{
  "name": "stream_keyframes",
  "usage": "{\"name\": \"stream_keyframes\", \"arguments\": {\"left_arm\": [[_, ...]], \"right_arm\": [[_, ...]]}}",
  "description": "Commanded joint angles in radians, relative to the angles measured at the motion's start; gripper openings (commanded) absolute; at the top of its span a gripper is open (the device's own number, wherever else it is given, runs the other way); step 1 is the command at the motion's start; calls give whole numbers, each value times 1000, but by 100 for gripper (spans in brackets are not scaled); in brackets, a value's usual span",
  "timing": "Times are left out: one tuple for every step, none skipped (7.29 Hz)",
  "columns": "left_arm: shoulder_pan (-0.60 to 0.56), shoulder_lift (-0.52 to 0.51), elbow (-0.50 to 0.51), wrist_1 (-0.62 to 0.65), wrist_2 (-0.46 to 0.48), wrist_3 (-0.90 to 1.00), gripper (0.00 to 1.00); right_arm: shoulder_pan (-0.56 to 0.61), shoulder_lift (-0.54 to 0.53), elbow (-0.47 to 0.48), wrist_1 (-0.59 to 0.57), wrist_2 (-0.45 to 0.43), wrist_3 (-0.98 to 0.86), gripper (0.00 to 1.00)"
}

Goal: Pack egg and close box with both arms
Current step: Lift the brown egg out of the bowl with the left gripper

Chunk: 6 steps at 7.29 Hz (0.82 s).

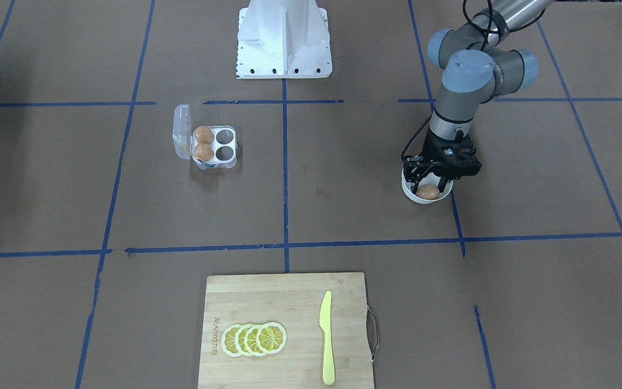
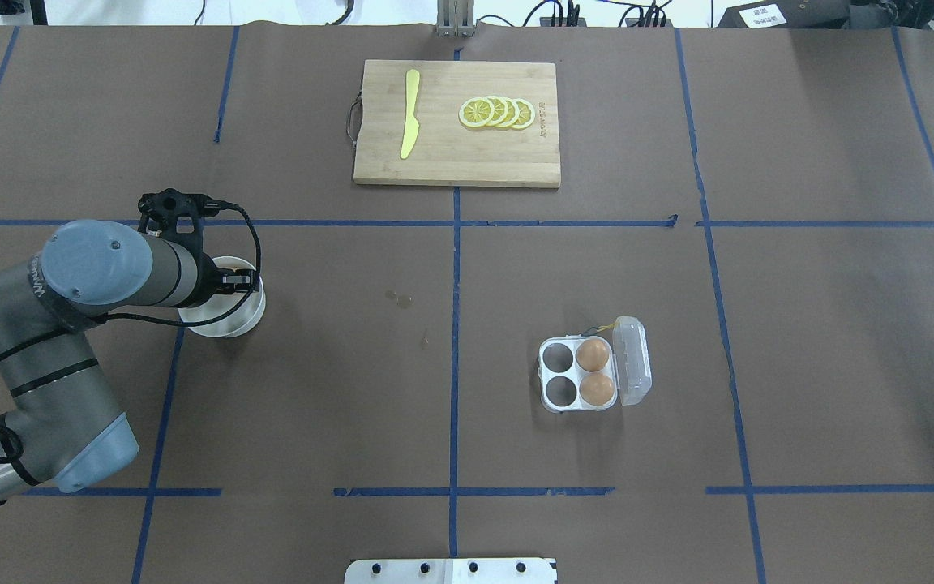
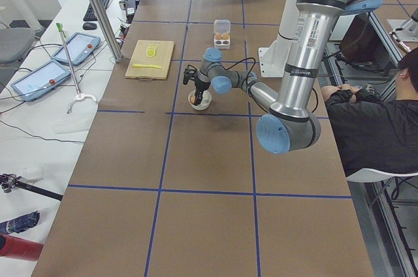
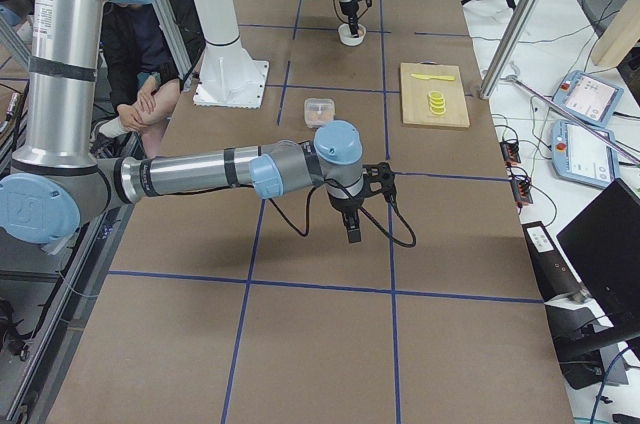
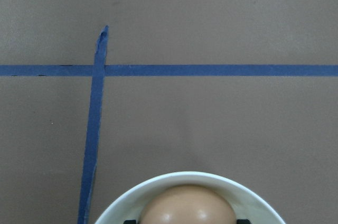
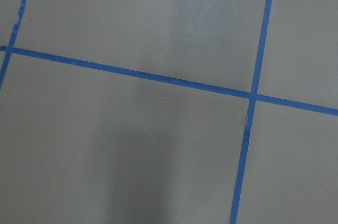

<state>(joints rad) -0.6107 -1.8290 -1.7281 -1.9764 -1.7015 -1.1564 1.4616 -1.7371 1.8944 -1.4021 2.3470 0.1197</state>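
**Left gripper** (image 1: 430, 185). Stood low inside the white bowl (image 2: 232, 326) on the left of the table. It was narrowed about the egg (image 5: 186, 205), with one jaw at each flank. Whether it truly clamped the shell could not be told.

**Egg.** Lay in the bowl, not yet lifted.

**Step, as judged.** Pick-up of a third egg. The next move would call for a gentle, sure hold and a straight lift clear of the rim. A carry rightward to a vacant cell would follow.

**Box** (image 2: 579, 375). Stood well right of the bowl and slightly nearer.
- The lid (image 2: 634, 361) lay open along its right side.
- Two packed eggs (image 2: 593, 354) filled the right-hand cells.
- The two left-hand cells (image 2: 558, 356) were vacant.

**Right gripper** (image 4: 353, 226). Hung pointing down over bare table, far to the right. Wide or narrow could not be told. Closing the lid would likely need it.

**Surface.** The table (image 2: 337, 389) was covered in brown paper, gridded with blue tape (image 2: 455, 284).
- On the far side lay a cutting board (image 2: 443, 158) bearing a yellow knife (image 2: 409, 113) and lemon slices (image 2: 498, 113).
- A white pedestal (image 1: 284, 43) stood at the near edge.

**Room.** A seated operator (image 3: 372, 127) was beside the robot. Tablets (image 3: 77, 47) lay on a bench beyond the far edge.
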Motion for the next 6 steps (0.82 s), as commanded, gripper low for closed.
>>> {"name": "stream_keyframes", "arguments": {"left_arm": [[0, 0, 4, -1, 0, 0, 65], [0, 0, 2, -1, 0, 0, 59], [0, 0, -1, -1, 0, 0, 54], [0, 2, -8, -2, 0, 3, 52], [0, 2, -13, -2, -1, 3, 51], [-3, 2, -24, -4, -4, 6, 51]], "right_arm": [[-1, -1, 0, 0, 0, 0, 100], [-1, 1, 0, 0, 0, 0, 100], [0, 1, 2, 0, 0, 0, 100], [-1, 1, 0, 0, 0, 0, 100], [-1, 1, 0, 0, 0, 0, 100], [-1, 2, 0, 0, 0, 0, 100]]}}
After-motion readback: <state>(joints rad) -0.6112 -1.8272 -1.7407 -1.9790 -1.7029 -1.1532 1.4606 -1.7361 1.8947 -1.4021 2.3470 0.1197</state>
